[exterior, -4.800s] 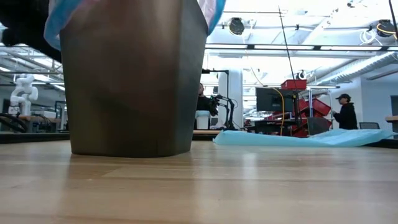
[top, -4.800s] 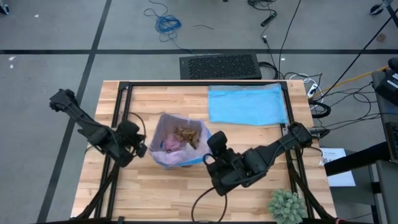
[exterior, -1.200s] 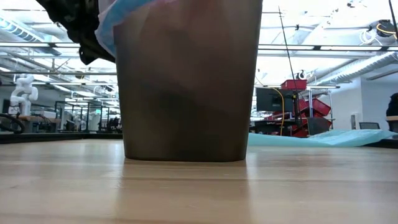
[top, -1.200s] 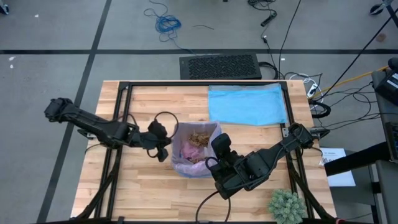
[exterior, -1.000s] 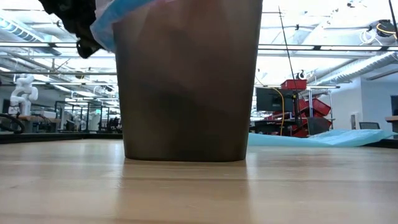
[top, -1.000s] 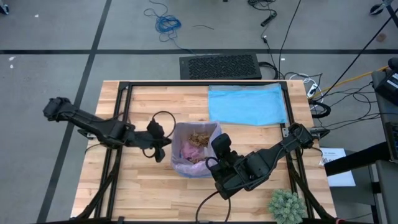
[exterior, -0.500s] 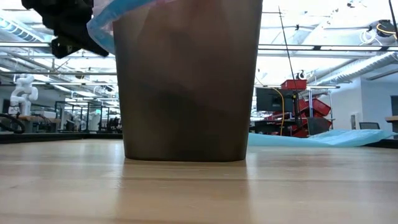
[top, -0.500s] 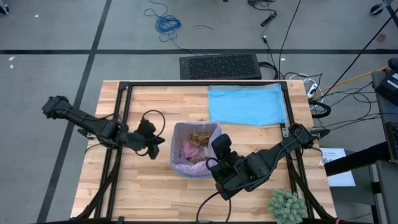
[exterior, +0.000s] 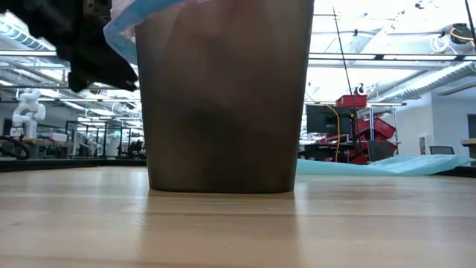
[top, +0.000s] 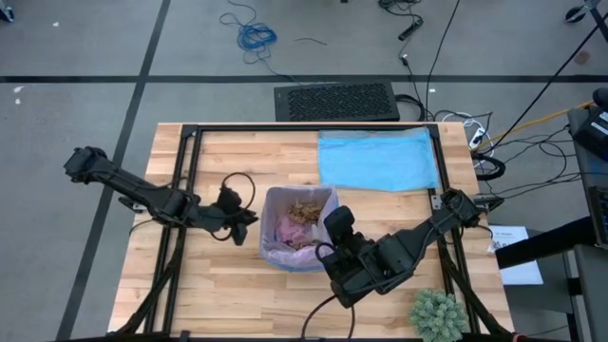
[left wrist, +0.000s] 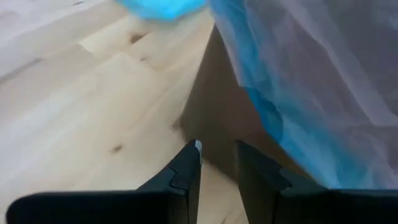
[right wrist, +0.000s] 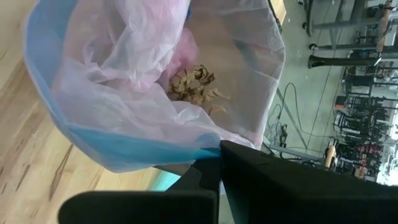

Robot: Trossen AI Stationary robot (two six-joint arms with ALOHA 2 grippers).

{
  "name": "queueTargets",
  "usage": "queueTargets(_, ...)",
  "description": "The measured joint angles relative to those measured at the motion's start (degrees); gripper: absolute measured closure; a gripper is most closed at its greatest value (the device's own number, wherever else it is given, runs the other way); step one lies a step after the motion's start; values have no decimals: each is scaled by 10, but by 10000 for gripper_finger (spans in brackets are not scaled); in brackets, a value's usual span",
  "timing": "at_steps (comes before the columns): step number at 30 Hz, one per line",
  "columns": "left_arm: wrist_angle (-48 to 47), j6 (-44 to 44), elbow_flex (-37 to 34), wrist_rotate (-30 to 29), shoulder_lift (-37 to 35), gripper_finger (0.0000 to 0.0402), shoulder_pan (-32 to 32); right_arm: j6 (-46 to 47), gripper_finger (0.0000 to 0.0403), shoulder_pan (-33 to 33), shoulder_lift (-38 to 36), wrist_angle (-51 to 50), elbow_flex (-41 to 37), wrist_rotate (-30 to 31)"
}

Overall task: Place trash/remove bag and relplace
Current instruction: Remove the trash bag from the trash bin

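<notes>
A dark bin (exterior: 223,112) stands mid-table, lined with the lavender-pink bag (top: 277,223), whose blue hem (exterior: 123,26) folds over the rim. Brown paper wads of trash (right wrist: 193,84) lie inside the bag. My left gripper (left wrist: 217,152) hovers beside the bin's left wall, a little below the hem. It is slightly open, with nothing between its fingers. My right gripper (right wrist: 219,155) is at the bin's near right rim, shut on the bag's hem. My right gripper pinches the bag's blue hem (right wrist: 202,149) at the rim between its two fingers. It comes slanting down from the table's near right side. The hem runs in between the fingertips, which hide how many layers they have. The bag stays draped over the bin.
A flat light blue plastic bag (top: 377,159) lies at the table's far right. A green spiky plant (top: 437,313) stands at the near right corner. Black frame bars (top: 180,171) run along the table's edges. Bare wood lies to the bin's left and front.
My left gripper has moved right, toward the bin, and opened partway. It has then sunk and rolled a little beside the bin's left wall. The hem now hangs free there. The bin and the bag have shifted right and turned, and my right gripper has kept nearly still.
</notes>
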Motion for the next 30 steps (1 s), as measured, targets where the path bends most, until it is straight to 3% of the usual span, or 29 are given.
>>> queueTargets(4,158,14,-61,6,-25,308,0,0,403,0,0,0,0,0)
queueTargets(18,341,3,-182,39,-111,308,23,4,403,0,0,0,0,-2)
queueTargets(30,347,2,-184,72,-81,308,62,0,403,0,0,5,0,-1)
